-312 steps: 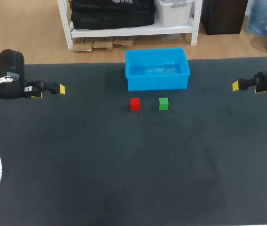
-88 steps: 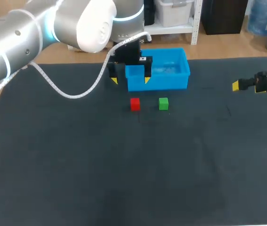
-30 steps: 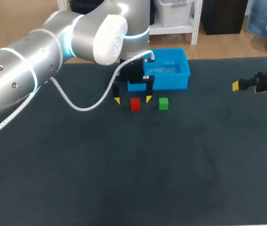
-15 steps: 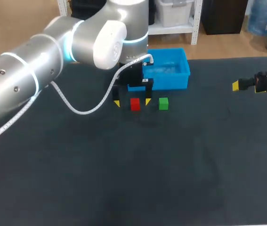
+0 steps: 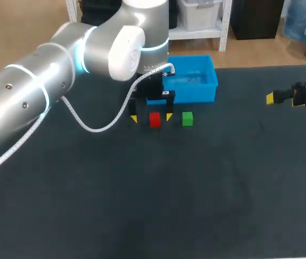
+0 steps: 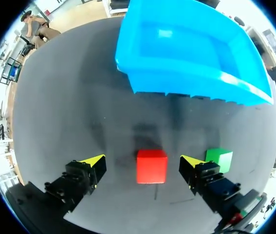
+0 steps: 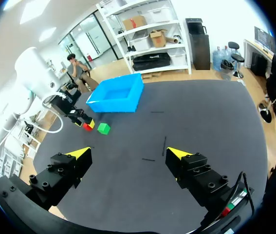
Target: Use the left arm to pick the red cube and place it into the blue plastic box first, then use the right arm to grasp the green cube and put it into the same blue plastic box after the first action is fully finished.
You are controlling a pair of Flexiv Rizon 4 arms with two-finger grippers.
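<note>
The red cube (image 5: 154, 119) sits on the dark table just in front of the blue plastic box (image 5: 195, 91). My left gripper (image 5: 151, 117) hangs open over it, one yellow tip on each side. In the left wrist view the red cube (image 6: 151, 165) lies between the open fingers of my left gripper (image 6: 144, 162), with gaps on both sides. The green cube (image 5: 187, 118) rests right of the red one, and the green cube (image 6: 219, 159) shows just outside one fingertip. The blue box (image 6: 186, 53) is ahead. My right gripper (image 5: 271, 98) stays open at the table's right side, far from the cubes; my right gripper (image 7: 128, 152) holds nothing.
The dark mat (image 5: 158, 189) covers the whole table. My left arm (image 5: 61, 75) stretches across from the left, with a white cable looping down beside it. In the right wrist view the blue box (image 7: 116, 95), red cube (image 7: 86, 126) and green cube (image 7: 103, 128) sit far ahead.
My left gripper has come down a little around the red cube over the last second. The cubes, the box and my right arm have not moved.
</note>
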